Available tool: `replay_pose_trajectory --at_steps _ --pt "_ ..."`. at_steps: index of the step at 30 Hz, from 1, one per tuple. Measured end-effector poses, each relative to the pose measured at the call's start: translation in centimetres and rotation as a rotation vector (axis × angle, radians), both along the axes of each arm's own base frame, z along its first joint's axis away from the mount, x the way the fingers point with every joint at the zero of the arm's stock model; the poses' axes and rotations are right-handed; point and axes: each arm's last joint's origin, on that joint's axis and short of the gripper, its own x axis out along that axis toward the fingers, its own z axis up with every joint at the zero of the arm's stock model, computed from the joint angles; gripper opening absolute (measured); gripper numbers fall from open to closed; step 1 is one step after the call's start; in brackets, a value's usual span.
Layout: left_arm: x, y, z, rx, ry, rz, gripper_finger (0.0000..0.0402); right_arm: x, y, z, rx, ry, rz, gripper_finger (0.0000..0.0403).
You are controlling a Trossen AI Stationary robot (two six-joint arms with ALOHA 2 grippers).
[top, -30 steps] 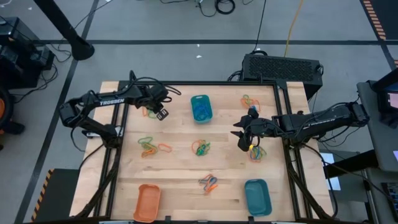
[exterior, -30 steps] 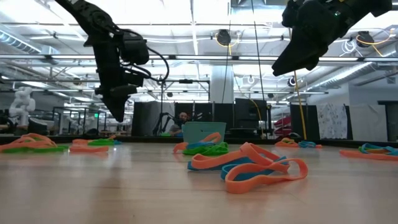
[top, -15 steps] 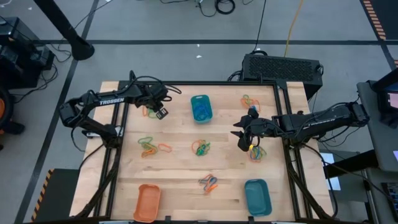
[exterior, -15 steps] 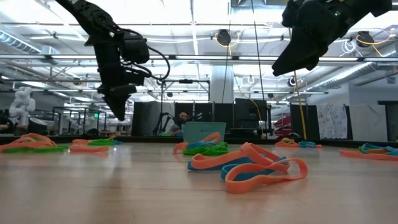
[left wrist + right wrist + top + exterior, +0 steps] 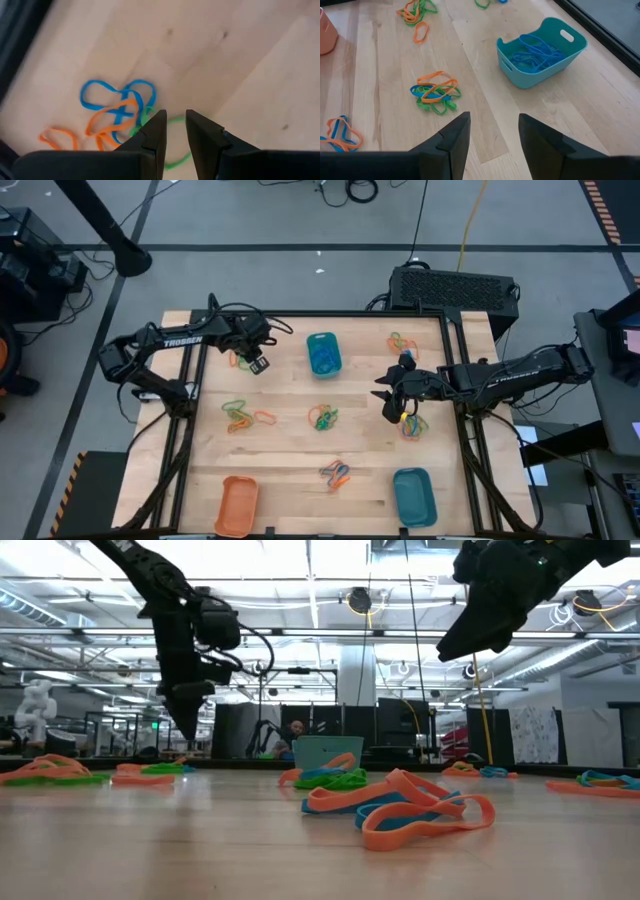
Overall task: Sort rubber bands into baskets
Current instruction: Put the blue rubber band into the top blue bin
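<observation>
Wooden table top [image 5: 290,445], light planks, dark frame on all sides

Baskets, small rounded-rectangular plastic:
- teal basket, far side [image 5: 323,353], near the far edge at the middle; blue bands lie inside it, as the right wrist view [image 5: 540,47] shows
- teal basket, near side [image 5: 413,496], at the near right corner
- orange basket [image 5: 236,505], at the near left corner

Rubber bands, thin loops in orange, blue and green, lying in loose heaps on the wood:
- heap at far left [image 5: 241,361], just beside the left gripper; blue, orange and green loops in the left wrist view [image 5: 117,112]
- heap at left middle [image 5: 242,416]
- heap at centre [image 5: 322,417], also in the right wrist view [image 5: 435,91]
- heap at near middle [image 5: 337,474], foremost in the low view [image 5: 400,805]
- heap at far right [image 5: 401,341]
- heap at right middle [image 5: 413,424], just beside the right gripper

Left gripper [image 5: 259,363], dark two-finger: above the far left heap, off the table in the low view [image 5: 188,720]; fingers [image 5: 155,135] stand with a narrow gap between them, nothing held, a green loop showing on the wood below that gap

Right gripper [image 5: 385,397], dark two-finger: above the right side of the table, between the far right and right middle heaps, raised high in the low view [image 5: 455,645]; fingers [image 5: 457,135] part open, nothing between them
</observation>
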Motion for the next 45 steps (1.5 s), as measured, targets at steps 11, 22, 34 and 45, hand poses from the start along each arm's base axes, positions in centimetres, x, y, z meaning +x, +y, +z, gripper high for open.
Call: replay_pose_trajectory --at_steps 11,22,34,45 --pt "0.5 1.9 -1.5 -0.039 0.058 -0.003 0.0081 0.0 0.0 0.0 0.0 -0.002 0.0 0.016" --pt "1.8 3.2 -3.1 -0.077 0.11 0.004 0.0081 0.0 0.0 0.1 -0.023 0.001 0.017 0.016" --pt "1.2 4.3 -4.1 -0.096 0.142 0.043 0.0081 0.0 0.0 0.0 -0.023 0.006 0.017 0.016" --pt "0.7 5.0 -4.1 -0.134 0.11 0.025 0.0081 0.0 0.0 0.0 -0.044 0.016 0.033 0.016"
